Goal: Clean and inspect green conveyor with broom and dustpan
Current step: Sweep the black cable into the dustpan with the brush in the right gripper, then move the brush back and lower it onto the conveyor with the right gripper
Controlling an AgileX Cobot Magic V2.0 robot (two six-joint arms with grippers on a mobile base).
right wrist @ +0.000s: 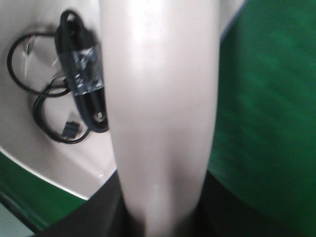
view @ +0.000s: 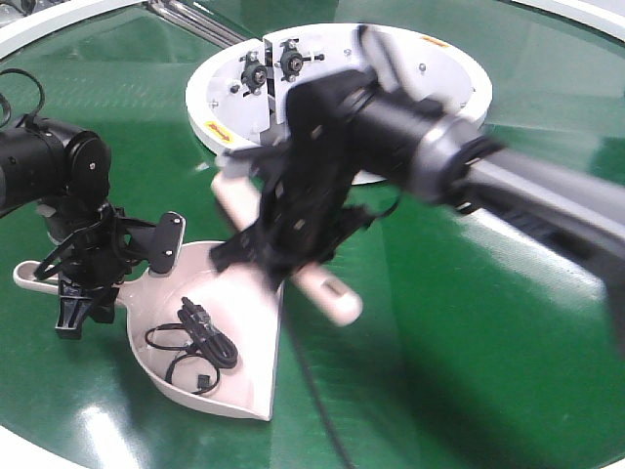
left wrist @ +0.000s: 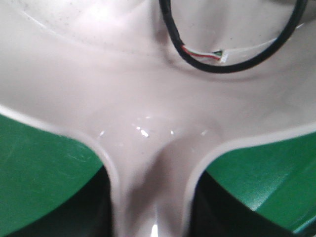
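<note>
Looking down on a glossy green conveyor (view: 469,342), two black robot arms reach in beside a white ring-shaped housing (view: 439,68) at top centre. A beige-pink dustpan (view: 244,332) lies flat on the belt at lower left, its wide mouth toward the lower right and its long handle pointing left. The left gripper (view: 83,293) sits over that handle near where it joins the scoop. The left wrist view shows the handle's neck running between the dark jaws, which are closed against it on both sides. Inside the scoop lies a coiled black cable (view: 195,342), with a small white plug and coloured wires at one end. The right arm comes in from the right, heavily blurred. The right gripper (view: 283,234) is clamped around the middle of the broom (view: 332,293), which slants from upper left to lower right over the dustpan's right edge. Only its smooth beige-pink back and rounded end show; the bristles are hidden. Whether the broom touches the dustpan or the belt cannot be told. In the right wrist view the broom runs straight up the frame, with the cable and scoop to its left and green belt to its right.
</note>
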